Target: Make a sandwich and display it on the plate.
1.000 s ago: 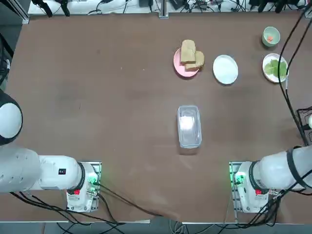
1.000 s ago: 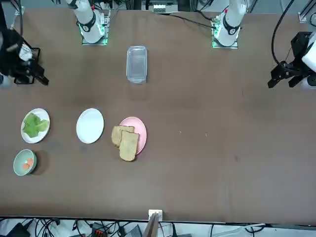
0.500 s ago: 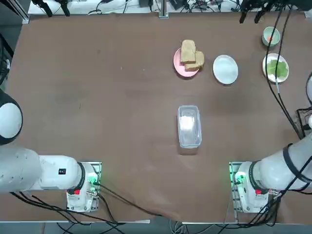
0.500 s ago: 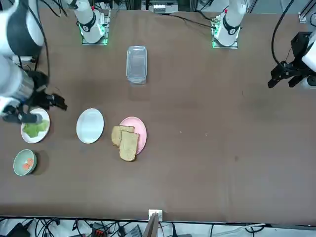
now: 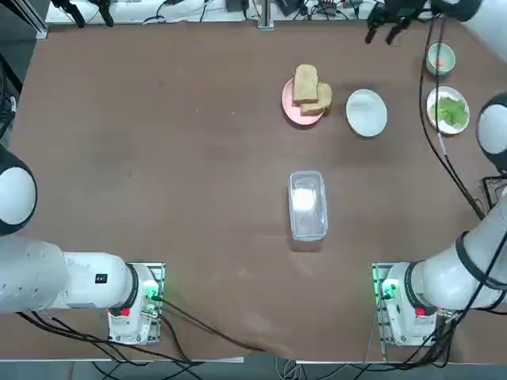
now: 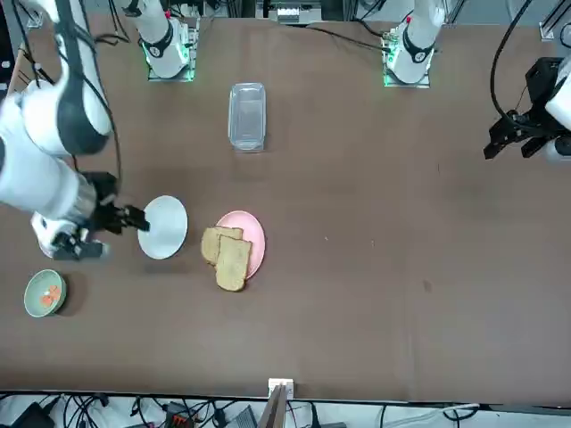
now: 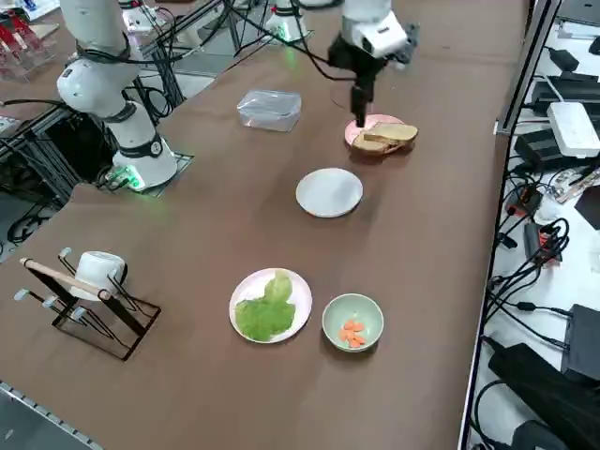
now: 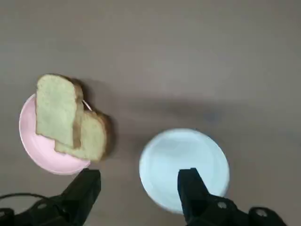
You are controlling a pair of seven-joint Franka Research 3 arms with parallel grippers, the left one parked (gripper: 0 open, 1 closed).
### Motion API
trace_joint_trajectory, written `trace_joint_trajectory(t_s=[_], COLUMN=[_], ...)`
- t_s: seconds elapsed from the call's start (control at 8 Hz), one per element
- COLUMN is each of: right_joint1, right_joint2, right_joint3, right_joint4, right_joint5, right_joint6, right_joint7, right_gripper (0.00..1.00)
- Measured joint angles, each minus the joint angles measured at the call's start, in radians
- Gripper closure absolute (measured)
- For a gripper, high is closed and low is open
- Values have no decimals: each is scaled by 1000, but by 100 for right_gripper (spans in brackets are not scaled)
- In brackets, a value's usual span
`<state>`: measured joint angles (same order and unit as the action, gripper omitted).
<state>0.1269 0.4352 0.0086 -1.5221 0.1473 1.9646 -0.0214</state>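
Right gripper [image 8: 138, 188]: we see the fingers spread wide with nothing between them, hanging above the table.

Top view: gripper [image 5: 382, 28] sits high near the far edge, beyond the white plate [image 5: 367, 112]. The plate is bare. Two bread slices [image 5: 310, 89] overlap on the pink plate [image 5: 295, 112] just beside it. No sandwich assembled. Lettuce plate [image 5: 447, 110] and small green bowl [image 5: 440, 59] lie on the other side; clear container [image 5: 307, 204] mid-table.

Front view: gripper [image 6: 100, 234] overlaps the white plate's [image 6: 166, 226] edge in frame, height unclear.

Right side view: gripper [image 7: 360, 105] points down, raised, near the pink plate [image 7: 361, 127].

Wrist view: white plate [image 8: 181, 157] and bread [image 8: 68, 120] both sit below the fingers.
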Motion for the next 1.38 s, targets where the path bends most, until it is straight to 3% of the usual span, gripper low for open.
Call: trace_joint_trajectory(t_s=[0.25,0.62,1.0,1.38], right_joint1=[32,41,31,24], right_joint2=[137,315,409,448], right_joint3=[4,51,111,124], right_joint4=[129,315,357,360], right_joint5=[29,71,149,263], right_joint6=[35,113,204,217], right_joint7=[-15,-79,-149,-264], right_gripper=[0,1,1,1])
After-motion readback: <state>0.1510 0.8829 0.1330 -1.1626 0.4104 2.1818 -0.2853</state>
